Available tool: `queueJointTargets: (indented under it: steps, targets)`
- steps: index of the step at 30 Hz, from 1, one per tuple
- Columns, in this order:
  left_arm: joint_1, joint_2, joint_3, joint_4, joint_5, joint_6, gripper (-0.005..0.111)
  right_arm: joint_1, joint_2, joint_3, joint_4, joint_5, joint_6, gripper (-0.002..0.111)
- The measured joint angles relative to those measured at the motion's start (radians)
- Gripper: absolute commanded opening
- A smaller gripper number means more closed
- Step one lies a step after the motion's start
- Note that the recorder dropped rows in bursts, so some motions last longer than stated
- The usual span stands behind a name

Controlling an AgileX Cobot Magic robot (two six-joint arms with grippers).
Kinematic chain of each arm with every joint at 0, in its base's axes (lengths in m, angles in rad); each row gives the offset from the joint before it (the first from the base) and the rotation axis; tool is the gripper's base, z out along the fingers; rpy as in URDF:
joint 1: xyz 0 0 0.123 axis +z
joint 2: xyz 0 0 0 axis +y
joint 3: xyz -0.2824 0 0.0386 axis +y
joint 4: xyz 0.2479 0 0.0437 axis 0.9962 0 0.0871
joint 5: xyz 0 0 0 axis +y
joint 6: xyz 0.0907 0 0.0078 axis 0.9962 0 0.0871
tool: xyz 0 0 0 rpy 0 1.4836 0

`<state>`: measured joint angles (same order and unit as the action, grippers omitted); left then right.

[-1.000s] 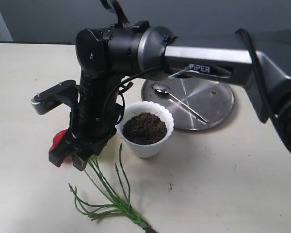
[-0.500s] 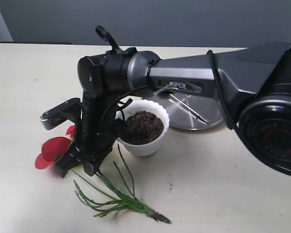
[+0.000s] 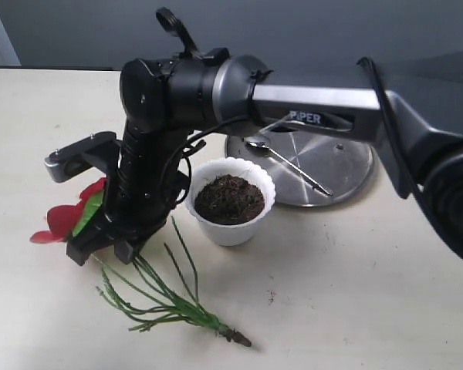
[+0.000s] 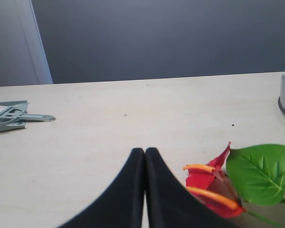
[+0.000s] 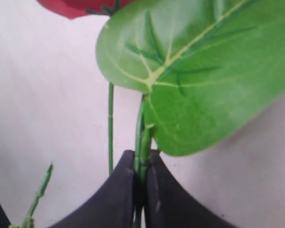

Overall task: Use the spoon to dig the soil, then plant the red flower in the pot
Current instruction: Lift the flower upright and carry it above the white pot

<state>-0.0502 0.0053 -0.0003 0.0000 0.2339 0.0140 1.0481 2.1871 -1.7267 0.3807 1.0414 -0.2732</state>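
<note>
The red flower (image 3: 62, 220) lies low over the table at the left, its green leaf (image 3: 90, 212) beside the petals and its bundled stems (image 3: 166, 297) trailing toward the front. My right gripper (image 3: 100, 248) reaches across from the right and is shut on the stem (image 5: 143, 142) just below the leaf (image 5: 204, 71). The white scalloped pot (image 3: 233, 230) stands right of the wrist, filled with dark soil (image 3: 230, 199). The spoon (image 3: 287, 163) rests on the steel plate behind it. My left gripper (image 4: 145, 152) is shut on nothing, with the flower (image 4: 209, 183) beside it.
A round steel plate (image 3: 343, 166) lies behind and right of the pot. A grey-green dustpan-like tool (image 4: 9, 116) sits far off on the table in the left wrist view. A few soil crumbs (image 3: 272, 295) dot the table in front of the pot.
My right gripper has shifted left and slightly down with the flower. The petals swung out to the left, the green leaf now shows, and the stem bundle slid along the table.
</note>
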Motion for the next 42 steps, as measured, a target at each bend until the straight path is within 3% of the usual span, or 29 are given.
queueJointTargets:
  steps: [8, 25, 32, 37, 42]
  targets:
    - [0.000, 0.000, 0.000, 0.000, 0.000, 0.000, 0.000, 0.000, -0.115, 0.000, -0.050, -0.081, -0.001, 0.000]
    - [0.000, 0.000, 0.000, 0.000, 0.000, 0.000, 0.000, 0.000, -0.480, 0.020, -0.186, -0.436, 0.090, 0.000]
    - [0.000, 0.000, 0.000, 0.000, 0.000, 0.000, 0.000, 0.000, -0.661, 0.333, -0.212, -0.803, 0.094, 0.000]
    - [0.000, 0.000, 0.000, 0.000, 0.000, 0.000, 0.000, 0.000, -0.754, 0.681, -0.209, -1.202, 0.093, 0.000]
    - [0.000, 0.000, 0.000, 0.000, 0.000, 0.000, 0.000, 0.000, -0.766, 0.914, -0.090, -1.560, 0.022, 0.000]
